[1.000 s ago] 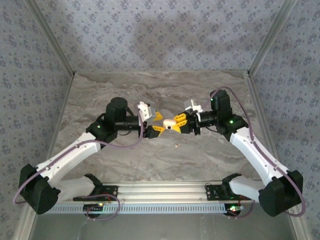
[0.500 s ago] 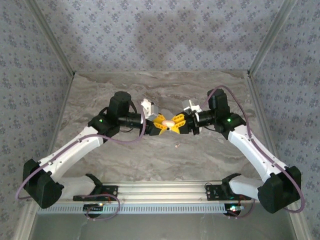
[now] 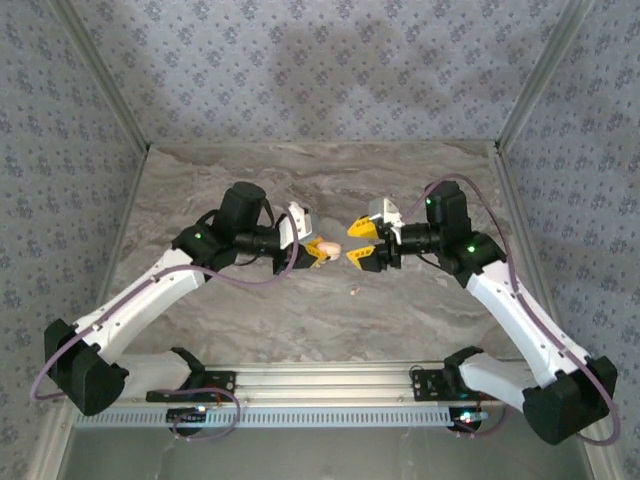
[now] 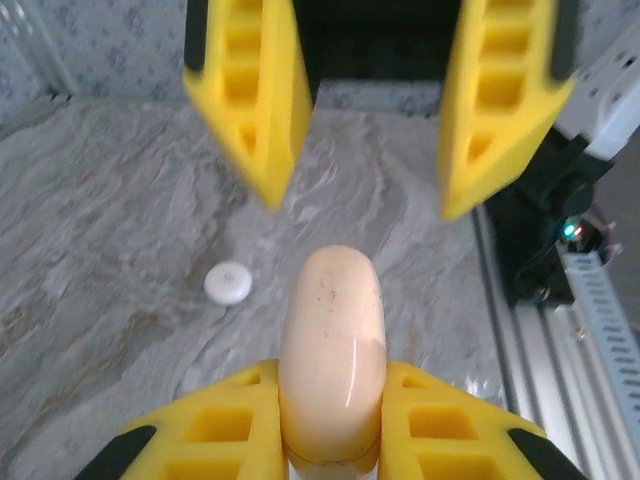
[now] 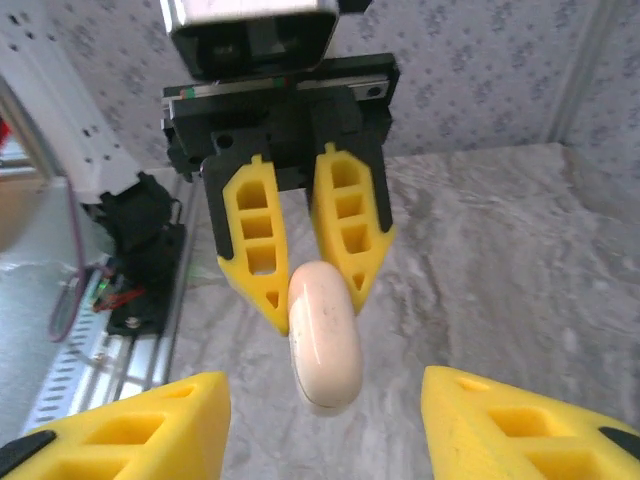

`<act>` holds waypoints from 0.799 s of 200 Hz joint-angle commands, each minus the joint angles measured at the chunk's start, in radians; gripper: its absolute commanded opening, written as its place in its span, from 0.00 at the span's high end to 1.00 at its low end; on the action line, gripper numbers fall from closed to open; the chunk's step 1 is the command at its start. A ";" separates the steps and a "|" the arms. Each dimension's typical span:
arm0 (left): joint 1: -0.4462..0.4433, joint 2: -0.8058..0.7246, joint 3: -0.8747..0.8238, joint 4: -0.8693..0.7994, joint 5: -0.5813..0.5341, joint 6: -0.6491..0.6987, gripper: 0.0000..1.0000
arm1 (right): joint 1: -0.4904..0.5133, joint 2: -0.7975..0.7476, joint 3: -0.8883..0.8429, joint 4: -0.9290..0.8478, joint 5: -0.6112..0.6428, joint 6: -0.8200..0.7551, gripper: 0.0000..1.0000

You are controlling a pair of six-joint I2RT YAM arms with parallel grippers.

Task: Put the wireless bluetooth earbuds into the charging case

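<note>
While the small glossy peach plastic charging case (image 4: pixel 331 350) is clamped edge-on between the jaws of the left gripper (image 3: pixel 318 250), opposite the spread, empty jaws of the right gripper (image 3: pixel 357 243), it is judged light, rigid and slippery, best gripped across its broad faces.

Soft, even light from overhead, bright without harshness. In the top view, slightly grainy, with a dim broad shadow on the wall (image 3: pixel 320 60) beyond the left gripper (image 3: pixel 323 249) and right gripper (image 3: pixel 350 243), and faint ones under the arms (image 3: pixel 150 300). From the left wrist, heavily blurred at the opposite gripper ahead; mild sheen on the charging case (image 4: pixel 331 310) at the near fingertips. From the right wrist, soft focus on the near fingers, straight lines bowed toward the edges.
</note>
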 commanded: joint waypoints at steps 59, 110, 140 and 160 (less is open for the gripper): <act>-0.018 0.001 0.074 -0.123 -0.073 0.111 0.89 | 0.129 0.126 0.151 -0.145 0.178 -0.097 0.43; -0.029 -0.003 0.076 -0.115 -0.072 0.116 0.89 | 0.146 0.193 0.176 -0.160 0.134 -0.123 0.47; -0.032 -0.004 0.076 -0.109 -0.075 0.115 0.89 | 0.145 0.221 0.176 -0.173 0.093 -0.128 0.53; -0.033 -0.006 0.076 -0.103 -0.076 0.110 0.89 | 0.146 0.234 0.176 -0.181 0.072 -0.130 0.53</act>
